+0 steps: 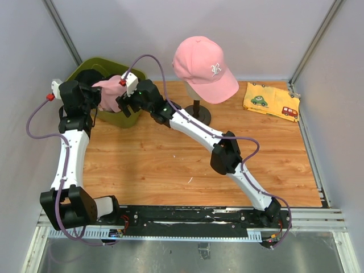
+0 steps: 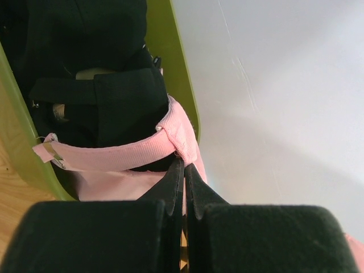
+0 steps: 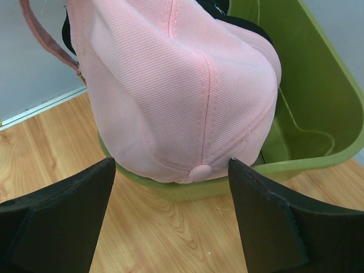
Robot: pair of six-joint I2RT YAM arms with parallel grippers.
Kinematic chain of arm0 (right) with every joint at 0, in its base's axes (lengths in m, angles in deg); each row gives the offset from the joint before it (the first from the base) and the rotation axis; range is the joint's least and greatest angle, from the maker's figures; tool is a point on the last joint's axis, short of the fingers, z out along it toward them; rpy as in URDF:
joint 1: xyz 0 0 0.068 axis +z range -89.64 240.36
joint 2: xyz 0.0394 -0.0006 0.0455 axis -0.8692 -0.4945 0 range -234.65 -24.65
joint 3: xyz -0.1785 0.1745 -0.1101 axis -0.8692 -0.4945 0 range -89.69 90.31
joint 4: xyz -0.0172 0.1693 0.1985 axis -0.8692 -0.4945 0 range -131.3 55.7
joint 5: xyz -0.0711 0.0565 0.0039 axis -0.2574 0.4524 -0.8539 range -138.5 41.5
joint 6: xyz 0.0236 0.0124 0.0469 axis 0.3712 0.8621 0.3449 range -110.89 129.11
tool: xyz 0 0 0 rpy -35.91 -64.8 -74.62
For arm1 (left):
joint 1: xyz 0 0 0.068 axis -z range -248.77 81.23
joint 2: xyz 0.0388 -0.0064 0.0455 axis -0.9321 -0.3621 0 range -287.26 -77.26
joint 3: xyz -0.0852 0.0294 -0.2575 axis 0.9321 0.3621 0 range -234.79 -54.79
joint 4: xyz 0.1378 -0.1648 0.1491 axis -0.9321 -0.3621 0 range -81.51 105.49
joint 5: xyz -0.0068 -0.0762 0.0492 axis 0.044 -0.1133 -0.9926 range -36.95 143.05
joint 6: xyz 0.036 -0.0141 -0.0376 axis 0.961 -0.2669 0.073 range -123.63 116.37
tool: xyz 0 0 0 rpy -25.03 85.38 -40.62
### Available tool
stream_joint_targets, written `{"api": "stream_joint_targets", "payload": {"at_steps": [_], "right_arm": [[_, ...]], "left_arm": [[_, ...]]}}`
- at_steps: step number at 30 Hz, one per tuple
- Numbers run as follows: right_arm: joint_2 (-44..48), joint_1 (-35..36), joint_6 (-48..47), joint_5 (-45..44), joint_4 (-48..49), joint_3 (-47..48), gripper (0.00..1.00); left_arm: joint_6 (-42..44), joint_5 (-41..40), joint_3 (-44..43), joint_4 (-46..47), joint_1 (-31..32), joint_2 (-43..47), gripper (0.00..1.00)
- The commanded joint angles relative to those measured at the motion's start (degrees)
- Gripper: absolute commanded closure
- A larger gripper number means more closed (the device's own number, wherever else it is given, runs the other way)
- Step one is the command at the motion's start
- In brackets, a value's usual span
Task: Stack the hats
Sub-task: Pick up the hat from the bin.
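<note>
One pink cap (image 2: pixel 114 154) in left jaws

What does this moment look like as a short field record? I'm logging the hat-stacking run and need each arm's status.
left gripper: shut on plain pink ribbed fabric cap
right gripper: open, jaws flanking that cap's crown, not gripping
olive-green plastic bin: rear left, black fabric caps inside, plain pink cap over its rim
pink baseball cap with white logo: on cream mannequin head
yellow printed cloth: rear right
</note>
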Motion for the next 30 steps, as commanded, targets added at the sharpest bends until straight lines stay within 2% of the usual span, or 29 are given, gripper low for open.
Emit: {"api": "stream_joint_targets", "payload": {"at_steps": [1, 6, 12, 16, 19, 20, 26, 30], "right_arm": [[-1.4, -0.54, 1.16, 0.97, 2.83, 2.85, 0.21], [-0.61, -0.53, 1.63, 1.74, 3.54, 1.74, 0.37], [0.41, -0.5, 1.62, 2.41, 3.17, 0.59, 0.71], [1.12, -0.53, 1.68, 2.64, 2.51, -0.72, 0.76], [1.94, -0.51, 1.93, 2.82, 1.97, -1.56, 0.96], [2.6, -0.36, 1.94, 2.58, 1.97, -2.32, 0.99], [10.49, 1.13, 0.14, -1.3, 3.1, -11.45, 0.99], [14.35, 1.36, 0.71, -3.82, 0.91, -13.58, 0.99]], "left_arm": [[1.05, -0.02, -0.07, 3.24, -0.47, 2.79, 0.99], [1.52, -1.23, 0.11, 2.37, -0.47, 3.32, 0.99], [1.03, -1.15, 0.32, 2.18, -0.48, 3.36, 0.99], [0.73, -1.02, 0.75, 2.05, -0.47, 3.58, 1.0], [0.6, -0.97, 1.17, 1.88, -0.47, 3.64, 1.0], [0.62, -0.91, 1.32, 1.91, -0.47, 3.75, 0.99], [0.09, 0.09, 1.87, 1.53, -0.48, 3.87, 0.87], [-0.37, 1.34, 0.94, 0.49, -0.42, 3.44, 0.79]]}}
